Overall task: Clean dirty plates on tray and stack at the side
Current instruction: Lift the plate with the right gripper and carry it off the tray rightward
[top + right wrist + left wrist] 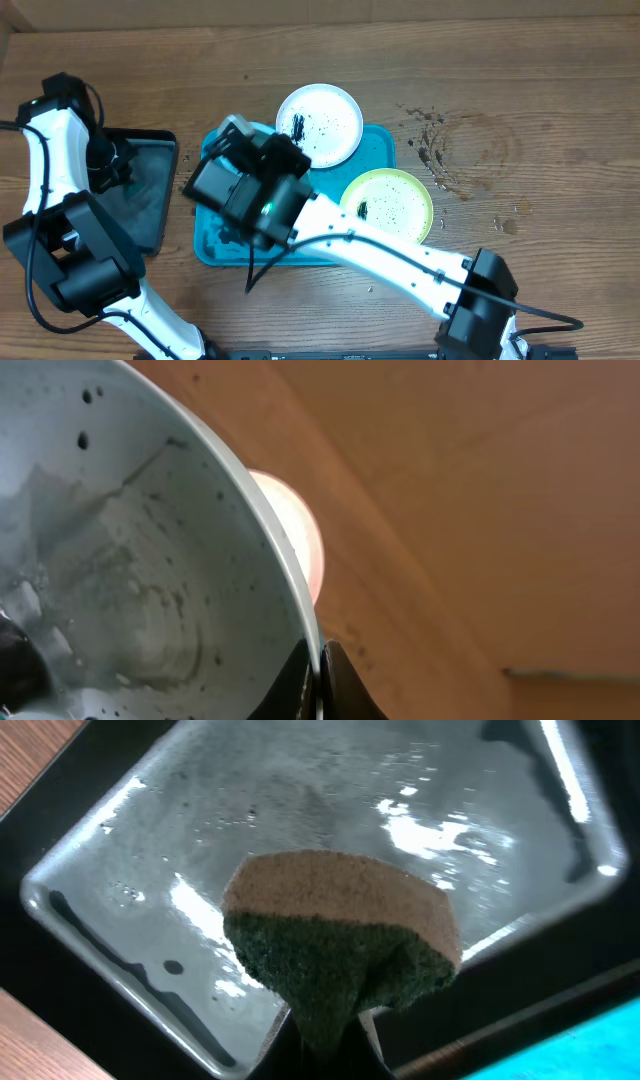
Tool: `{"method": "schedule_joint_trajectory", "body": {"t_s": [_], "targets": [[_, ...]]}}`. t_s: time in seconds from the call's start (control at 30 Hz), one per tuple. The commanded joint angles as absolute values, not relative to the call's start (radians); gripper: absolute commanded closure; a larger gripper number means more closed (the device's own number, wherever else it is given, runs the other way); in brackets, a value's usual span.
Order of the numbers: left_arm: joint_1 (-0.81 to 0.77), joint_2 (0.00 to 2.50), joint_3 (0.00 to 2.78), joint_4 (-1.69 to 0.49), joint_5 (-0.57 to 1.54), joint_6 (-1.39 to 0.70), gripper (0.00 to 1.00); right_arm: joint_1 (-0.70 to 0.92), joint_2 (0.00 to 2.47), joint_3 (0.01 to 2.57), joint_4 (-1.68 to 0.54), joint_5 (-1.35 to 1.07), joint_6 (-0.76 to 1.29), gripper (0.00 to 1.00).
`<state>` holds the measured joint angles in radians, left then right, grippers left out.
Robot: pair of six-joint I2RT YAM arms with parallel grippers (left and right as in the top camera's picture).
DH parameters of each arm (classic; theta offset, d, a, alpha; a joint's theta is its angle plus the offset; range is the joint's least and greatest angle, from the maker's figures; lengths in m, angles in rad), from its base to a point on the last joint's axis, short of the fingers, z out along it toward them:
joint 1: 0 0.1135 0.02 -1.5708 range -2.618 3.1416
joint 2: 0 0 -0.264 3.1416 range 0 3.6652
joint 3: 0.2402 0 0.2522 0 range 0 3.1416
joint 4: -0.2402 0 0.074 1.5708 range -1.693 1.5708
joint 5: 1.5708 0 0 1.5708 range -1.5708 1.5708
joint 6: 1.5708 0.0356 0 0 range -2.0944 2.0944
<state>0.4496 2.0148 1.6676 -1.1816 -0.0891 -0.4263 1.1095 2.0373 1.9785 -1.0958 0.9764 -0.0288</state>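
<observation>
Turquoise tray (383, 140): we see right gripper (320, 680) pinching the light blue plate (130, 560) by its rim over it, left gripper (335, 1045) clamping a sponge (340, 940) above the black tray (150, 200) beside it.

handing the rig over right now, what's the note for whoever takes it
Left gripper: shut on the sponge, over the wet black tray.
Right gripper: shut on the rim of the blue plate, above the tray; the plate is speckled.
White plate and green plate: dirty, each lying across a tray edge.
Done: nothing stacked yet.
Left: scrub all three plates, stack them at the side.
</observation>
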Motion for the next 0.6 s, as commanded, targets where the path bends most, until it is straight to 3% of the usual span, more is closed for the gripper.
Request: {"method": "schedule_joint_trajectory", "body": {"t_s": [0.0,0.13,0.43,0.53,0.57], "targets": [[0.485,2.057,1.662,-1.182,-0.083,-0.403,0.96,1.147,1.999,2.005,-1.073,1.151,-0.128,0.96],[0.515,2.07,1.662,-1.182,-0.039,-0.403,0.96,1.185,1.999,2.005,-1.05,1.312,-0.144,0.96],[0.566,2.07,1.662,-1.19,0.029,-0.395,0.96,1.212,1.999,2.005,-1.044,1.361,-0.213,0.96],[0.569,2.07,1.662,-1.192,0.031,-0.395,0.96,1.207,1.999,2.004,-1.039,1.263,-0.155,0.96],[0.569,2.07,1.662,-1.192,0.038,-0.391,0.96,1.196,1.999,2.004,-1.058,1.098,-0.138,0.96]]}}
